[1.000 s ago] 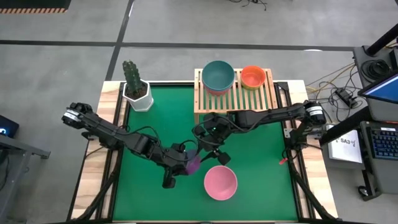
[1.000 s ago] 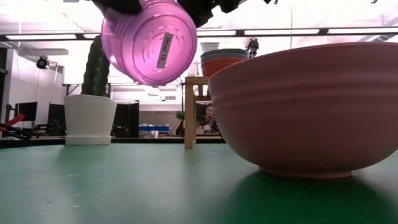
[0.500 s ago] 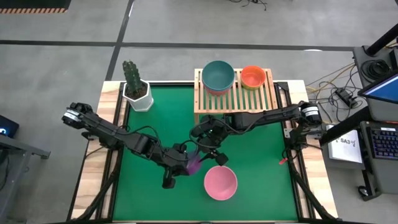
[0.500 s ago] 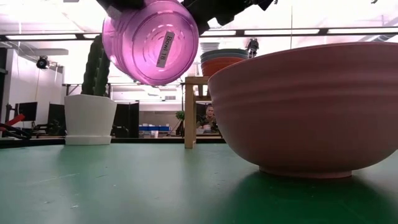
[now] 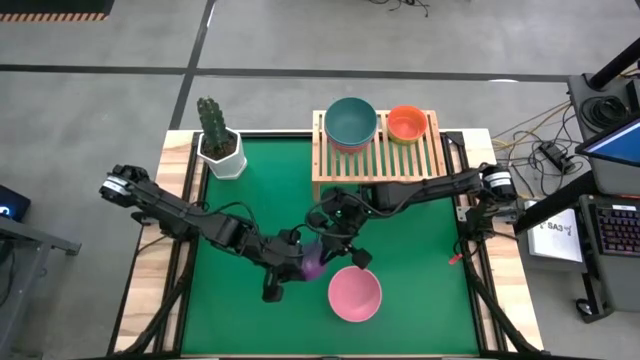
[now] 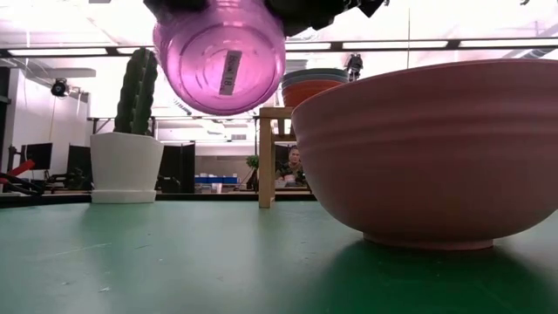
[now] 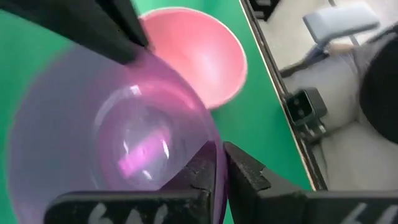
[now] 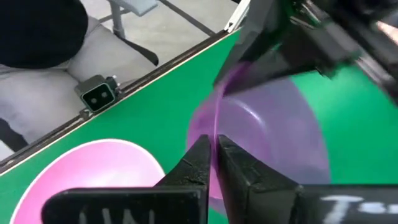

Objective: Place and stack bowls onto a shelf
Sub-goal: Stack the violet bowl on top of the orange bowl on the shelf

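A translucent purple bowl [image 5: 313, 263] hangs in the air over the middle of the green table, and both grippers are shut on it. My left gripper [image 5: 298, 265] comes at it from the left, my right gripper [image 5: 328, 247] from the far right. In the low view the purple bowl [image 6: 224, 57] is tilted, its labelled bottom facing the near edge and downward. A larger pink bowl [image 5: 355, 294] rests on its base on the table just to the near right. On the wooden shelf [image 5: 378, 160] stand a teal bowl [image 5: 351, 120] atop others and an orange bowl [image 5: 406, 123]. My left gripper pinches the purple bowl's rim [image 7: 216, 163], one finger [image 7: 202, 177] inside the bowl and one [image 7: 245, 174] outside. The bowl is lifted clear of the table and tilted. My right gripper pinches the purple bowl's rim [image 8: 216, 134] between its two fingers [image 8: 194, 163], about a quarter of the way round from the left gripper's hold. One finger is on either side of the thin wall. The bowl is clear of the table.
A white pot with a cactus [image 5: 220, 140] stands at the far left corner. The pink bowl [image 6: 436, 148] sits close under the held bowl's right side. Bare green mat lies to the left and at the right of the shelf's front.
My right gripper has taken hold of the purple bowl's rim. The bowl, still held by my left gripper, has shifted slightly right in the low view and turned its bottom more downward.
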### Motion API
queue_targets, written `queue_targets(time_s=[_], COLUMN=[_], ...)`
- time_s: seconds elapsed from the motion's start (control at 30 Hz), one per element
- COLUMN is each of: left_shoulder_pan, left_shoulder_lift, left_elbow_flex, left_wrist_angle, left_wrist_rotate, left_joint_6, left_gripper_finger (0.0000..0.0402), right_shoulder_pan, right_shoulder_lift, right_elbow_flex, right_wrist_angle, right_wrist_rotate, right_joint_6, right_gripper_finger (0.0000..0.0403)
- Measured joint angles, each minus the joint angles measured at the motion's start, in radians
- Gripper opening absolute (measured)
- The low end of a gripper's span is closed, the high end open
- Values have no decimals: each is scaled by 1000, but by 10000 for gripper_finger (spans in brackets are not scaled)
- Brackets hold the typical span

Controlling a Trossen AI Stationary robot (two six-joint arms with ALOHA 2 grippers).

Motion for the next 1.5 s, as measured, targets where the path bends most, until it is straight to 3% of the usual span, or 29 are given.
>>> queue_targets(time_s=[0.47, 0.63, 0.8, 1.1, 1.3, 1.5], left_shoulder_pan=[1, 1, -1, 0, 2, 5], left_shoulder_lift=[-19, -59, -121, -231, -254, -251], left_elbow_flex=[6, 6, 6, 6, -8, -38], left_wrist_angle=[-22, -82, -158, -246, -120, 17], left_wrist_rotate=[-31, -38, -138, -441, -476, -436], left_joint_6=[10, 9, 40, 145, 351, 500], left_gripper_finger=[150, 182, 190, 189, 189, 189], right_shoulder_pan=[-1, -1, -1, -1, 2, 2], right_shoulder_lift=[2, 2, 0, -94, -252, -441], right_elbow_flex=[0, 0, 0, 0, 0, 0], right_wrist_angle=[-13, -43, -76, -252, -405, -581], right_wrist_rotate=[10, 21, 69, 207, 370, 607], right_joint_6=[8, 20, 22, 64, 159, 323], right_gripper_finger=[8, 8, 8, 8, 8, 8])
